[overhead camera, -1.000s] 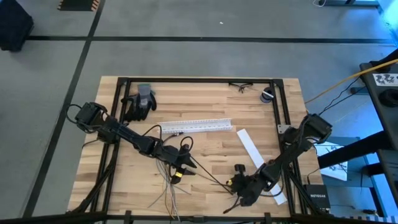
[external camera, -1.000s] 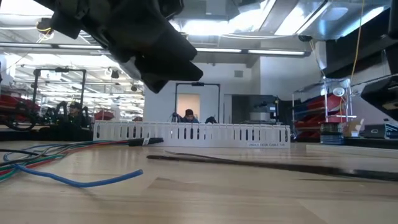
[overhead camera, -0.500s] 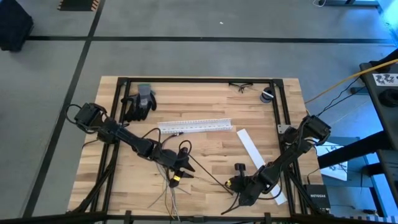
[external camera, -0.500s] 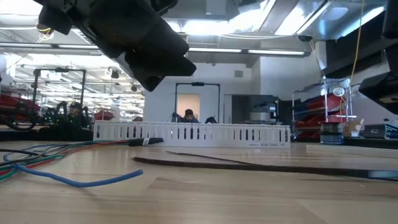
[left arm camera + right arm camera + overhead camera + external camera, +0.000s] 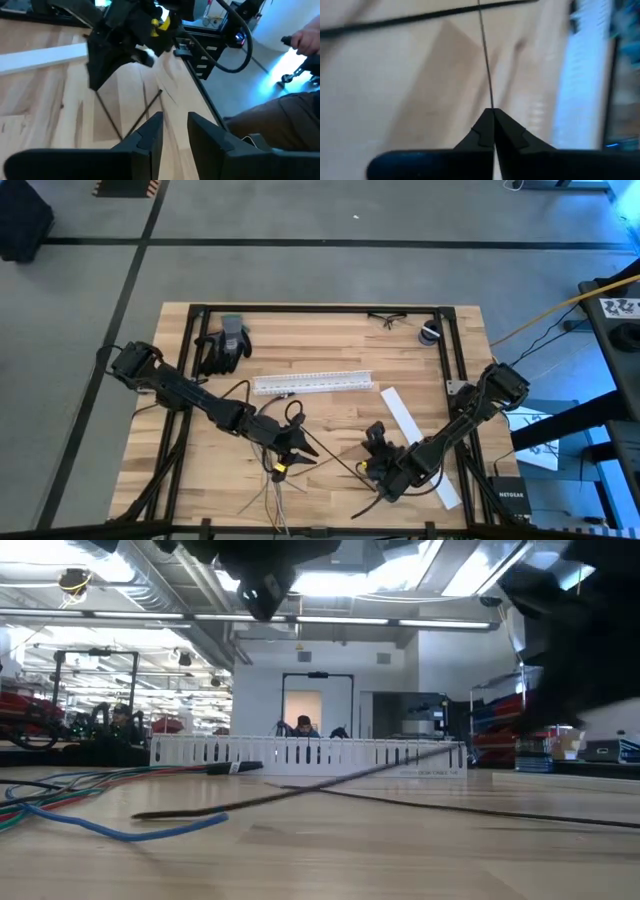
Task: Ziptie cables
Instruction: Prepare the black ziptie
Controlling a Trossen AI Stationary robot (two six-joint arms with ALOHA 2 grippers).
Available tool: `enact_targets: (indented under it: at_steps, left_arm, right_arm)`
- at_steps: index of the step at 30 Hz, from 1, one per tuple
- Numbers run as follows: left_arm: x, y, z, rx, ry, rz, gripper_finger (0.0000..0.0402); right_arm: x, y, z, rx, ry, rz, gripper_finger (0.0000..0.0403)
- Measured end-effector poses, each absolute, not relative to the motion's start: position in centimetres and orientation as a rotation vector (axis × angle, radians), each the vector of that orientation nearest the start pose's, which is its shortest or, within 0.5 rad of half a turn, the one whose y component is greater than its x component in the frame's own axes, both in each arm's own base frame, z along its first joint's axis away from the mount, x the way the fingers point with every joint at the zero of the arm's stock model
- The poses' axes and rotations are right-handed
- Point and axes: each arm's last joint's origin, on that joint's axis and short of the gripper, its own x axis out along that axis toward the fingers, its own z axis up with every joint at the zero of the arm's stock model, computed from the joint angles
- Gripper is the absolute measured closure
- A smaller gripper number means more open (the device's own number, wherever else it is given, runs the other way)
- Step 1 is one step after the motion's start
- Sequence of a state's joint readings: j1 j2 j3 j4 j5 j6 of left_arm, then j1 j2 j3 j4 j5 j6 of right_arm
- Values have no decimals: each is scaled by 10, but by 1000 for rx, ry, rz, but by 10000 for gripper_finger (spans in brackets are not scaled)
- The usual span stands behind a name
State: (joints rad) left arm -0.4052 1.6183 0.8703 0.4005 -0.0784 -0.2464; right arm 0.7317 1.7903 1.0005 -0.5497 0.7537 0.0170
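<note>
Two black zipties lie crossed on the wooden table. One ziptie (image 5: 335,455) (image 5: 300,785) slants up from the table to my right gripper (image 5: 370,471) (image 5: 492,111), which is shut on it at the near middle of the table. The other ziptie (image 5: 480,813) lies flat. The cables (image 5: 272,485) (image 5: 60,788), thin limp wires with a yellow end (image 5: 283,470), lie spread on the table below my left gripper (image 5: 303,448) (image 5: 175,125). That gripper hovers above them, open by a narrow gap, with nothing between its fingers. My right gripper pinches the ziptie's end (image 5: 490,102) between its two fingertips. The strip runs straight on from the fingers, along them. The fingers slant down from the table's right. The held end is lifted, and the ziptie's other end (image 5: 140,815) rests on the table.
A white slotted channel (image 5: 315,382) (image 5: 300,753) lies across the middle of the table, with a white flat strip (image 5: 400,412) to its right. A black glove (image 5: 225,345), glasses (image 5: 388,320) and a small roll (image 5: 430,333) sit at the far edge. A person's hand (image 5: 302,40) shows beyond the table.
My right gripper has turned about its own line and moved up and toward the table's far edge. The ziptie's end at that gripper has risen off the table while its other end stays down. My left gripper has risen above the cables.
</note>
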Motion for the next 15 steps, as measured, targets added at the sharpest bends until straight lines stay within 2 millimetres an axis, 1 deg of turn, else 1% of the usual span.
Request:
enact_targets:
  at_steps: [2, 3, 5, 7, 11, 13, 15]
  left_arm:
    - [319, -128, 212, -179, 379, -259, 318]
    - [321, -123, 211, -220, 386, -237, 315]
    - [324, -110, 209, -295, 418, -179, 303]
    - [327, -98, 206, -332, 444, -136, 285]
    - [333, -75, 203, -391, 467, -120, 237]
    - [336, -66, 200, -431, 485, -125, 214]
    - [339, -61, 192, -457, 508, -112, 196]
  right_arm:
    - [251, 190, 145, -997, 971, -31, 402]
    - [253, 188, 145, -1041, 969, -31, 402]
    - [257, 185, 146, -1115, 960, -27, 402]
    - [259, 184, 147, -1184, 953, -20, 402]
    - [264, 183, 149, -1248, 925, -17, 403]
    - [268, 184, 150, -1255, 902, -23, 403]
    - [270, 185, 151, -1277, 868, -42, 403]
